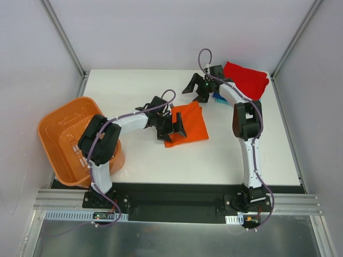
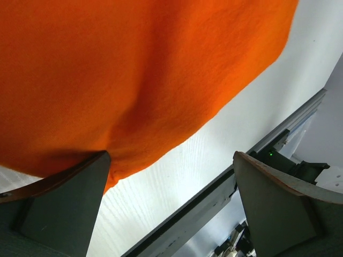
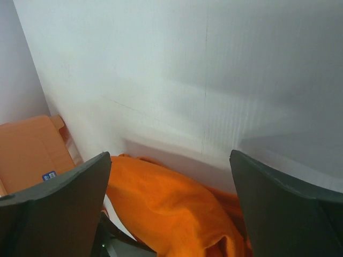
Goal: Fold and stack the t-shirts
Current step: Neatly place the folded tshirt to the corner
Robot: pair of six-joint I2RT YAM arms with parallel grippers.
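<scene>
Folded orange t-shirt, near-square, slightly askew on table

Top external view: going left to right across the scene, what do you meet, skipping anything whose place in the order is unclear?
orange basket → orange t-shirt → red t-shirt

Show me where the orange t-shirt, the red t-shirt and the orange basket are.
orange t-shirt [image 1: 187, 124]: top view, middle of the cloth.
red t-shirt [image 1: 246, 79]: top view, middle of the cloth.
orange basket [image 1: 64, 134]: top view, bare inner floor.
</scene>
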